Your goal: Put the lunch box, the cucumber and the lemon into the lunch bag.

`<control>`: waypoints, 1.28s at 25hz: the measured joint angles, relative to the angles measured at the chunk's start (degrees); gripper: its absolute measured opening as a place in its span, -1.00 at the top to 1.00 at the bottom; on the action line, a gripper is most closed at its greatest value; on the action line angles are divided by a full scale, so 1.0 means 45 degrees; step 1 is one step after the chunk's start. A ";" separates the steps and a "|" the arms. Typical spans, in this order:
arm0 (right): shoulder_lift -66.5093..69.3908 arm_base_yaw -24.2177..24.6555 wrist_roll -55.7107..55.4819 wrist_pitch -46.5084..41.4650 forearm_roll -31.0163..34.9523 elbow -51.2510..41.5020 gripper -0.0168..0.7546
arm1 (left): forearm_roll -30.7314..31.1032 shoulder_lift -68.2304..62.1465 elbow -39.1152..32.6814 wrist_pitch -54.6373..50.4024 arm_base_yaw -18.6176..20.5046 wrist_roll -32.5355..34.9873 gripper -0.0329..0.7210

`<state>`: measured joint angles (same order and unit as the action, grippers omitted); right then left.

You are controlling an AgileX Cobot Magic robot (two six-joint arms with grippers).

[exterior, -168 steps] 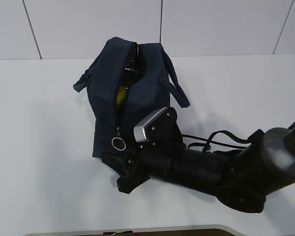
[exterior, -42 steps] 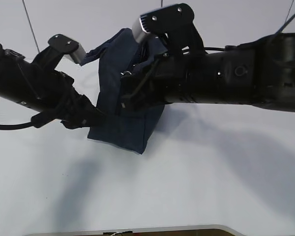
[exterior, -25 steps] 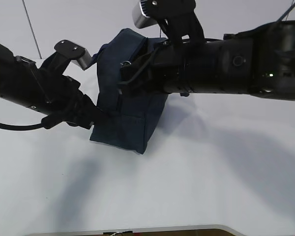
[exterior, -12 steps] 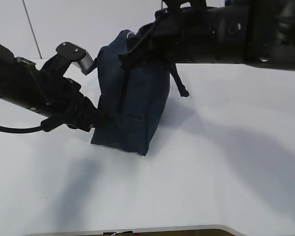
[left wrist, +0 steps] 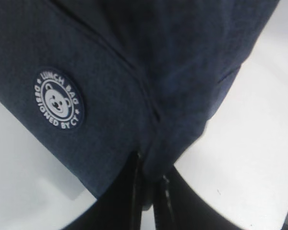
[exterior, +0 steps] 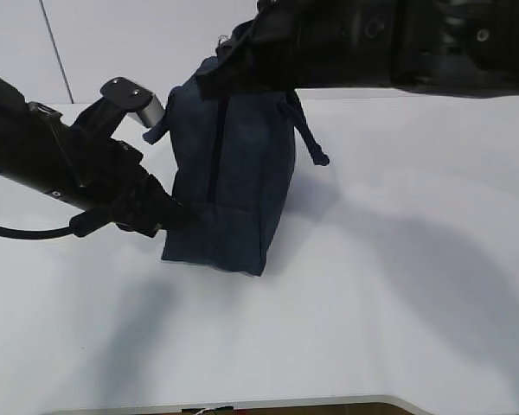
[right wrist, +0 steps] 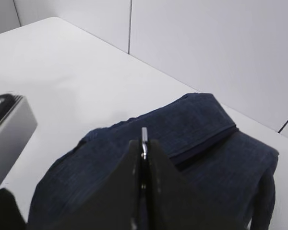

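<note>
The lunch bag (exterior: 229,173) stands upright on the white table (exterior: 398,285), between my two arms. My left gripper (left wrist: 151,184) is pressed together on a fold of fabric at the bag's lower edge, beside the round white logo (left wrist: 59,99). My right gripper (right wrist: 143,146) sits at the bag's top, pinching the silver zipper pull (right wrist: 144,136) between its fingertips.

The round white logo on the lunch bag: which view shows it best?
The left wrist view: the round white logo sits close and sharp on the lunch bag, its bear face and lettering readable. The exterior view shows the bag's zipper side only, no logo. The right wrist view shows just the bag's top.
</note>
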<state>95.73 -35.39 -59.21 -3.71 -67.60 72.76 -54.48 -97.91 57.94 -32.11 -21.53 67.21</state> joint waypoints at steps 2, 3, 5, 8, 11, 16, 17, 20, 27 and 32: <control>0.0173 0.0000 0.0000 -0.0049 0.0000 0.0319 0.94 | 0.0101 0.0000 0.0000 -0.0082 0.0000 0.0000 0.91; 0.0267 0.0000 0.0000 -0.0082 0.0000 0.0442 0.94 | 0.0101 0.0000 -0.0061 -0.0082 0.0000 0.0000 0.91; 0.0468 0.0000 0.0000 -0.0229 0.0000 0.0749 0.94 | 0.0101 0.0000 -0.0341 -0.0029 0.0000 0.0000 0.91; 0.0887 0.0000 0.0000 -0.0502 0.0000 0.1213 0.94 | 0.0101 0.0000 -0.0672 0.0166 0.0000 0.0000 0.91; 0.1235 0.0000 0.0000 -0.0702 -0.0049 0.1633 0.94 | 0.0101 0.0000 -0.0735 0.0182 0.0000 0.0000 0.91; 0.1782 0.0023 0.0000 -0.1579 -0.0261 0.2484 0.94 | 0.0101 0.0000 -0.0735 0.0202 0.0000 0.0000 0.91; 0.1910 0.0048 0.0000 -0.1626 -0.0261 0.2622 0.94 | 0.0101 0.0000 -0.0735 0.0202 0.0000 0.0000 0.91; 0.2244 0.0273 -0.0136 -0.1723 -0.0290 0.2958 0.94 | 0.0079 0.0000 -0.0735 0.0202 0.0000 0.0000 0.91; 0.2932 0.1030 -0.2180 -0.1753 -0.0290 0.3586 0.94 | 0.0079 0.0000 -0.0735 0.0202 0.0000 0.0029 0.92; 0.3723 0.1299 -0.3030 -0.1728 -0.0290 0.4372 0.94 | 0.0079 0.0000 -0.0735 0.0179 0.0000 0.0038 0.92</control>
<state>112.48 -29.55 -72.84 -11.49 -68.91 92.43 -54.13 -97.91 54.64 -31.31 -21.53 67.38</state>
